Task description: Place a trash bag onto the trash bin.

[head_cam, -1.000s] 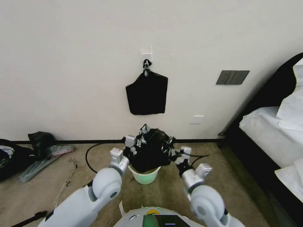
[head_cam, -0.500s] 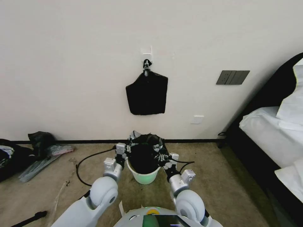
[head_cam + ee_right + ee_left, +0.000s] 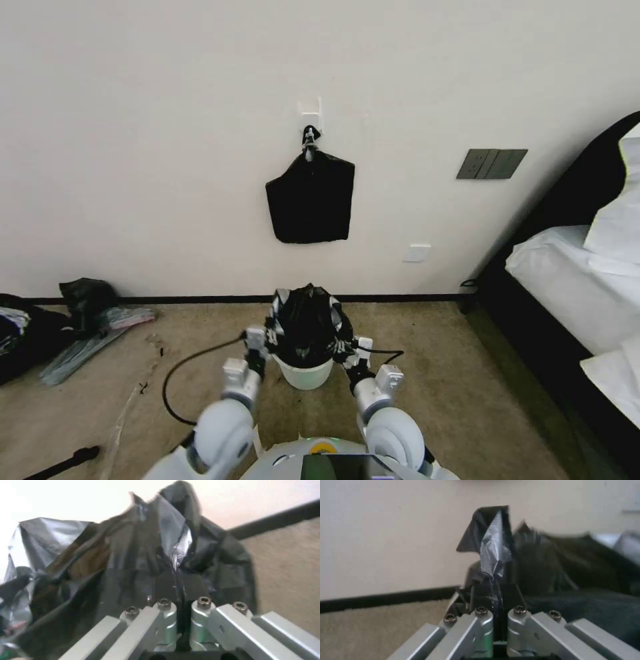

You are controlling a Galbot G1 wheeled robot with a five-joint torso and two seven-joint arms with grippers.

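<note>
The cream-white trash bin (image 3: 305, 375) stands on the carpet close in front of me. The glossy black trash bag (image 3: 307, 325) covers its top and bulges upward over the rim. My left gripper (image 3: 267, 337) holds the bag's left edge beside the bin, and in the left wrist view the left gripper (image 3: 496, 590) is shut on a fold of the trash bag (image 3: 493, 547). My right gripper (image 3: 345, 345) grips the bag's right edge; the right wrist view has that right gripper (image 3: 178, 585) shut on the crumpled trash bag (image 3: 140, 555).
A flat black pack (image 3: 311, 197) hangs from a wall hook (image 3: 309, 137) above the bin. A black cable (image 3: 193, 353) loops on the carpet at left. A dark heap of cloth (image 3: 60, 320) lies far left. A bed (image 3: 587, 293) stands at right.
Both grippers have come lower and closer together, carrying the bag down over the bin. The bag's open mouth, seen half a second ago, now looks like a closed bulge on the bin's top.
</note>
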